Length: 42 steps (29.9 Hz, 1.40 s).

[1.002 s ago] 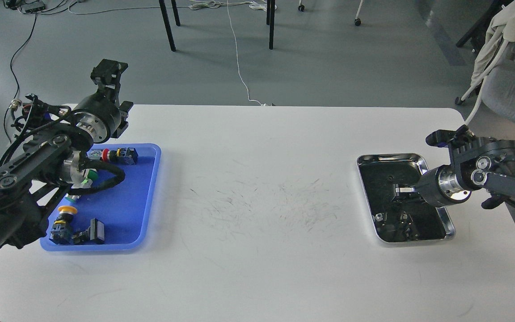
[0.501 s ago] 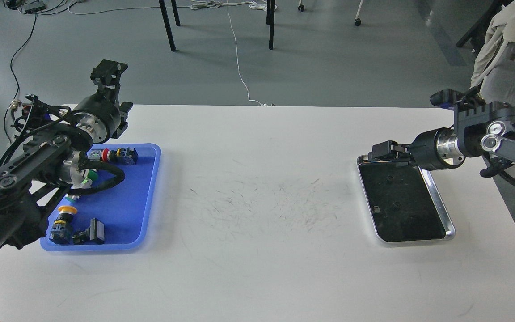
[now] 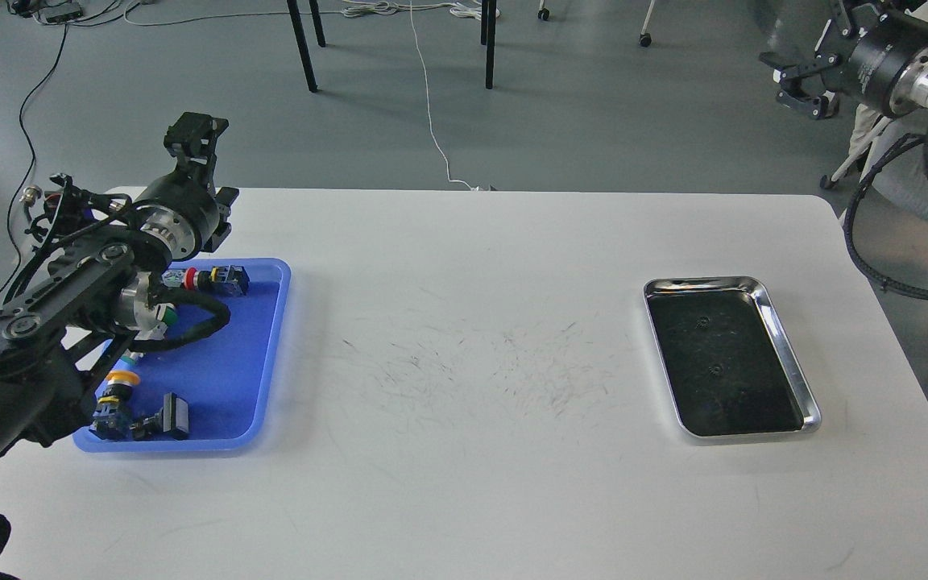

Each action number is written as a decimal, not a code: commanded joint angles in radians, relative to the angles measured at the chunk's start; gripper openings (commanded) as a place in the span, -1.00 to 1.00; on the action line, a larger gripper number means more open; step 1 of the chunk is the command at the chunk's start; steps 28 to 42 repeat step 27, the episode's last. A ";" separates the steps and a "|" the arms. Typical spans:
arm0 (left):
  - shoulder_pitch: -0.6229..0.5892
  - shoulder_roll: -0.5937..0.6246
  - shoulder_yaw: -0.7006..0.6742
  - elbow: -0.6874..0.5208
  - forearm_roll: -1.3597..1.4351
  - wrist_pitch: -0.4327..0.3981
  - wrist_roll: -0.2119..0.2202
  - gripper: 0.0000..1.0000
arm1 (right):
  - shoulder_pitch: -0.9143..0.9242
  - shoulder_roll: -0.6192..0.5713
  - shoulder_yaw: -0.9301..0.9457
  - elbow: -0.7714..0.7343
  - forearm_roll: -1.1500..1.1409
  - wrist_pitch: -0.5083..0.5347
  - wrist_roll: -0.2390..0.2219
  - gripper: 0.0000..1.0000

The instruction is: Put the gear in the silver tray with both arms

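Silver tray [image 3: 790, 354] near table's right edge | right hand [image 3: 804, 80] open, empty | left hand [image 3: 194, 137] unclear

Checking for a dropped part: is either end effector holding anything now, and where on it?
Right end effector is open and holds nothing. Left end effector can't be made out well enough to tell. The silver tray looks empty.

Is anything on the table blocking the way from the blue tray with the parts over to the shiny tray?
Nothing visible does. Between the blue tray and the silver tray, the white table shows only faint scuff marks. The right gripper hangs high, off beyond the table's far right corner.
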 commanded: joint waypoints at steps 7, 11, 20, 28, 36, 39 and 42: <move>-0.008 -0.149 -0.055 0.147 -0.196 -0.025 -0.053 0.96 | -0.413 0.022 0.287 0.352 0.103 0.000 0.006 0.91; 0.006 -0.223 -0.154 0.166 -0.193 -0.032 -0.065 0.96 | -0.428 0.108 0.316 0.334 0.103 0.000 0.007 0.96; -0.008 -0.205 -0.203 0.180 -0.203 -0.107 -0.085 0.96 | -0.459 0.123 0.370 0.326 0.103 0.000 0.125 0.97; -0.010 -0.198 -0.200 0.179 -0.203 -0.104 -0.130 0.96 | -0.461 0.123 0.384 0.331 0.103 0.000 0.139 0.98; -0.010 -0.198 -0.200 0.179 -0.203 -0.104 -0.130 0.96 | -0.461 0.123 0.384 0.331 0.103 0.000 0.139 0.98; -0.010 -0.198 -0.200 0.179 -0.203 -0.104 -0.130 0.96 | -0.461 0.123 0.384 0.331 0.103 0.000 0.139 0.98; -0.010 -0.198 -0.200 0.179 -0.203 -0.104 -0.130 0.96 | -0.461 0.123 0.384 0.331 0.103 0.000 0.139 0.98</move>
